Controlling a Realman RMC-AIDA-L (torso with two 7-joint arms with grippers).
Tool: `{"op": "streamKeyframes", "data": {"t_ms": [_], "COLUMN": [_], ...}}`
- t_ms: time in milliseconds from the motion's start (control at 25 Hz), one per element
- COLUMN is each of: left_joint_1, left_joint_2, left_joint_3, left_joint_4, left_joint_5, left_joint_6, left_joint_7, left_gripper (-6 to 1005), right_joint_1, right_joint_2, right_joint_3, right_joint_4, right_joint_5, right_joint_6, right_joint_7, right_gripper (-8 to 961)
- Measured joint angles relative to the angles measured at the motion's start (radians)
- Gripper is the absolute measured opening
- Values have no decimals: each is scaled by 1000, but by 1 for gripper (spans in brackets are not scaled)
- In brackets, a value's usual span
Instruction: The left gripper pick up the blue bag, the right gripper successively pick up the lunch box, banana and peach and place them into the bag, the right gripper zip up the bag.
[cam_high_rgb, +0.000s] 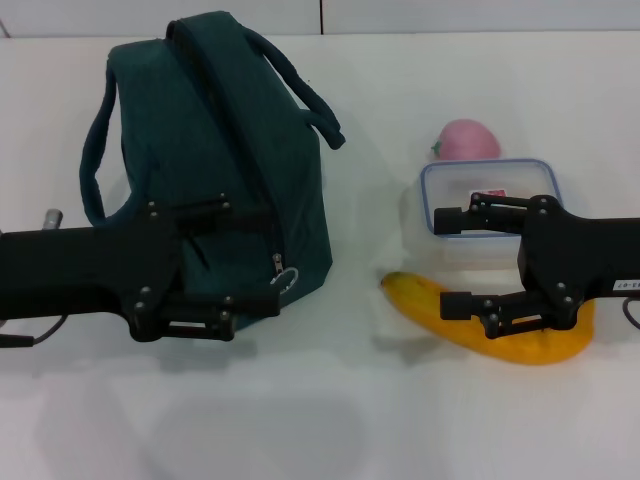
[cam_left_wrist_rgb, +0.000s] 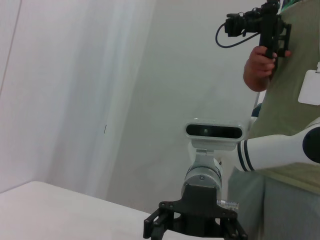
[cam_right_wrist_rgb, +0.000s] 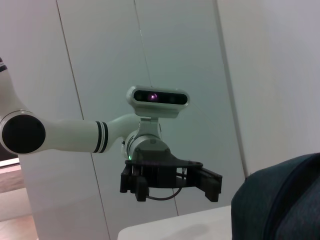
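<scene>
White table (cam_high_rgb: 300, 420), pale wall panels behind. Blue bag (cam_high_rgb: 250, 170) zipped at nine o'clock; lunch box (cam_high_rgb: 490, 185) lidded at three. Left gripper (cam_high_rgb: 250, 255) and right gripper (cam_high_rgb: 440, 262) both spread.

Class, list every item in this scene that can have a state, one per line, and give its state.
blue bag: lying on the table, zipped shut, not lifted
lunch box: lid on, resting on the table
banana: unpeeled, lying in front of the lunch box
peach: on the table behind the lunch box
left hand: open, over the bag
right hand: open, holding nothing
</scene>
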Motion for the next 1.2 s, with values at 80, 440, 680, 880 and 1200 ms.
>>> {"op": "streamKeyframes", "data": {"t_ms": [80, 440, 680, 880, 1200], "left_joint_1": [0, 22, -26, -92, -109], "left_joint_2": [-1, -7, -16, 1, 11], "left_joint_3": [0, -14, -151, -284, -309], "left_joint_4": [0, 88, 105, 116, 290], "left_joint_5": [0, -107, -95, 22, 203], "left_joint_6": [0, 33, 10, -103, -254], "left_joint_7": [1, -27, -150, -317, -578], "left_gripper": [852, 838, 828, 820, 807], "right_joint_1": [0, -23, -43, -74, -91], "right_joint_2": [0, -8, -7, -8, -18], "right_joint_3": [0, 14, 15, 27, 80], "right_joint_4": [1, 1, 1, 12, 22], "right_joint_5": [0, 39, 49, 75, 81], "right_joint_6": [1, 5, 6, 7, 7], "right_joint_7": [0, 0, -20, -52, -58], "right_gripper": [875, 875, 874, 875, 875]}}
